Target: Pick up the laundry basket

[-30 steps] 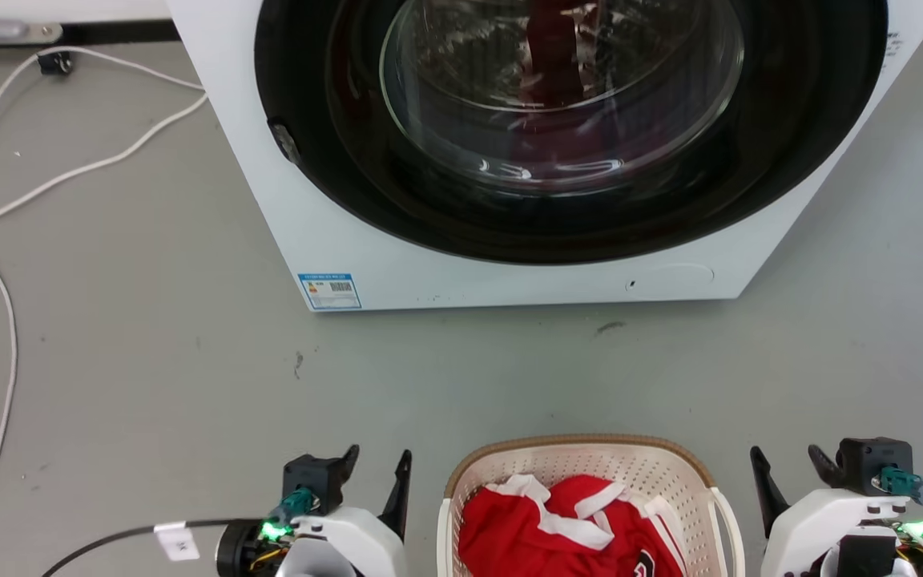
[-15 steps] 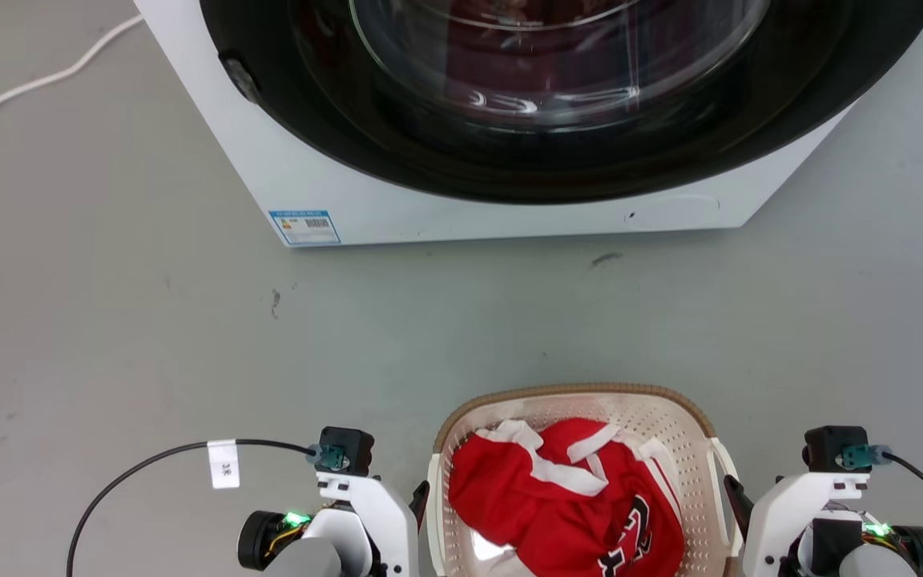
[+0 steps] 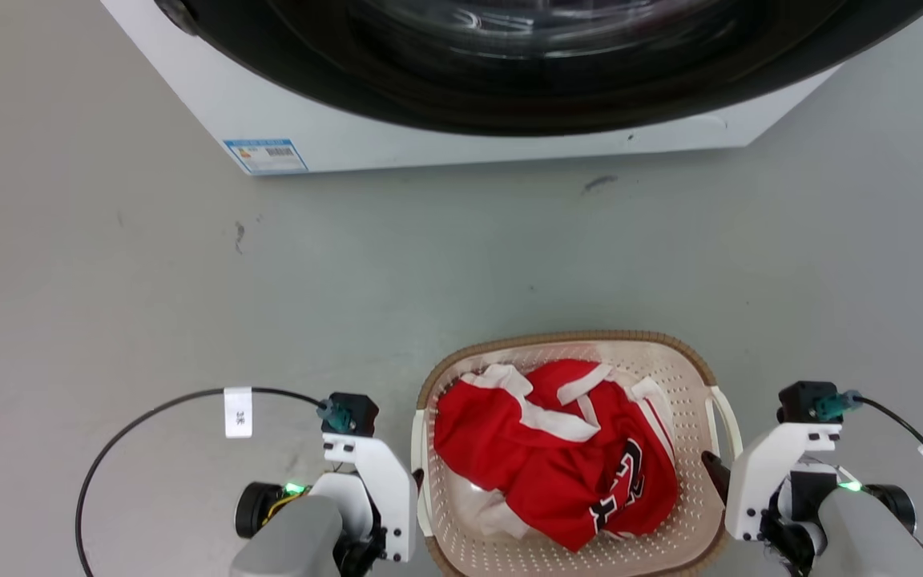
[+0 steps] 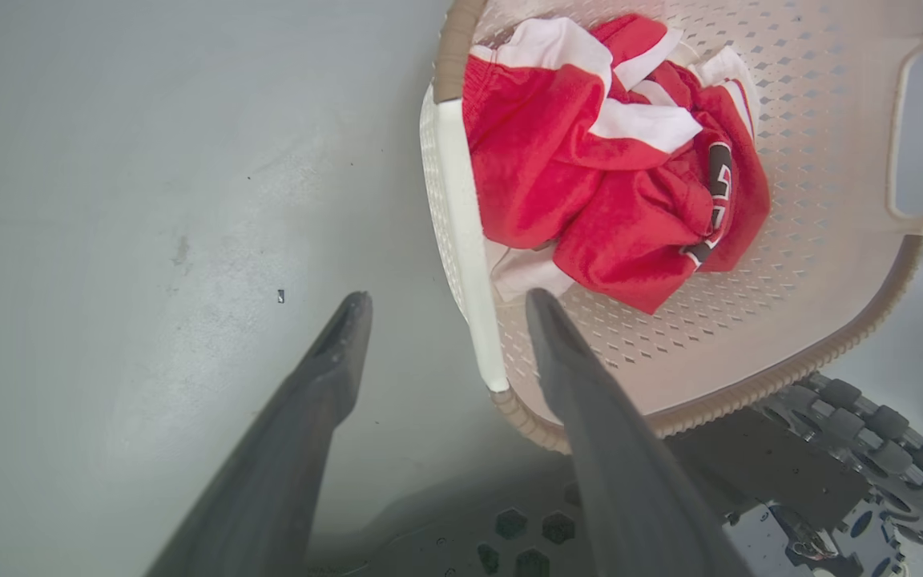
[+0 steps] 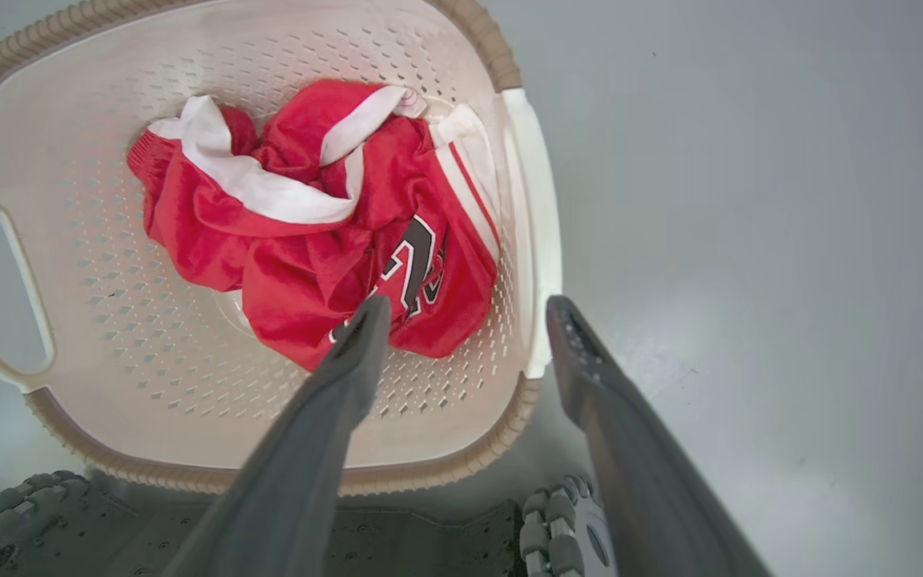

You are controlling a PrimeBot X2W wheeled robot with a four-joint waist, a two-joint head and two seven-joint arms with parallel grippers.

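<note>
Left fingers [image 4: 321, 377] and right fingers [image 5: 341, 385], parted, straddle the laundry basket [image 3: 562, 336] handles [image 4: 461, 200].

I've got plain grey floor [image 3: 109, 264] here, smooth, dull in patches. The washing machine [image 3: 429, 152] stands on it at the far side, with a label [image 3: 265, 155] low on its front corner. The laundry basket [image 3: 566, 338] sits on the floor nearer me, well apart from the machine. There's a small dark scuff [image 3: 238, 236] left of centre and a smudge [image 3: 599, 183] just in front of the machine. My base wheels [image 4: 854, 417] are just beside the basket's near edge.
</note>
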